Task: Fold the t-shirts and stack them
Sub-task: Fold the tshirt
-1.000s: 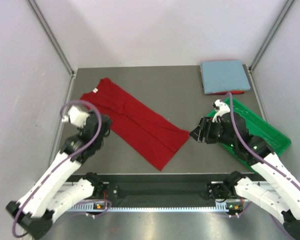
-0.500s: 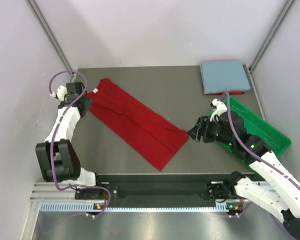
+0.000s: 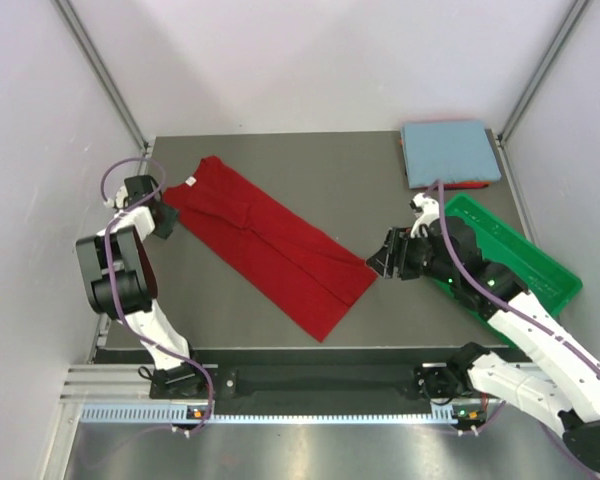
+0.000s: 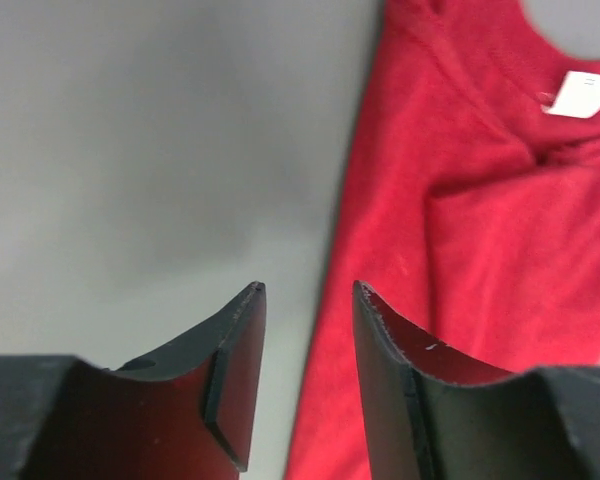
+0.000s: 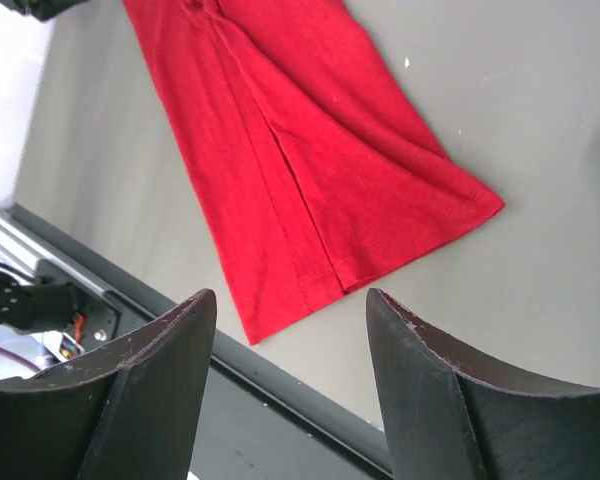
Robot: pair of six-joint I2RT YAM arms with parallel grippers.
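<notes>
The long red shirt (image 3: 270, 250) lies flat on the grey table (image 3: 310, 160). It is folded into a narrow strip that runs diagonally from the far left to the near middle. Its neck end, with a small white label (image 4: 580, 95), points to the far left corner, and its hem end points toward the near edge.

The left gripper (image 4: 308, 290) is at the neck end, just beside the left long edge of the shirt. Its two fingers stand apart with nothing between them. In the left wrist view the gap shows bare table and the edge of the red cloth. I cannot tell whether the fingertips touch the table.

The right gripper (image 5: 290, 300) is near the hem corner on the right side of the shirt. Its jaws are spread wide and hold nothing. In the right wrist view the hem lies below them, with a fold line running along the strip.

In the far right corner a folded light blue shirt (image 3: 448, 150) lies on another folded red shirt (image 3: 470, 186), of which only a thin edge shows at the near side. This stack is well apart from the long shirt. A green tray (image 3: 540, 265) stands at the right side of the table, just near the stack, and the right arm passes over its left part. White walls close the table on three sides.
</notes>
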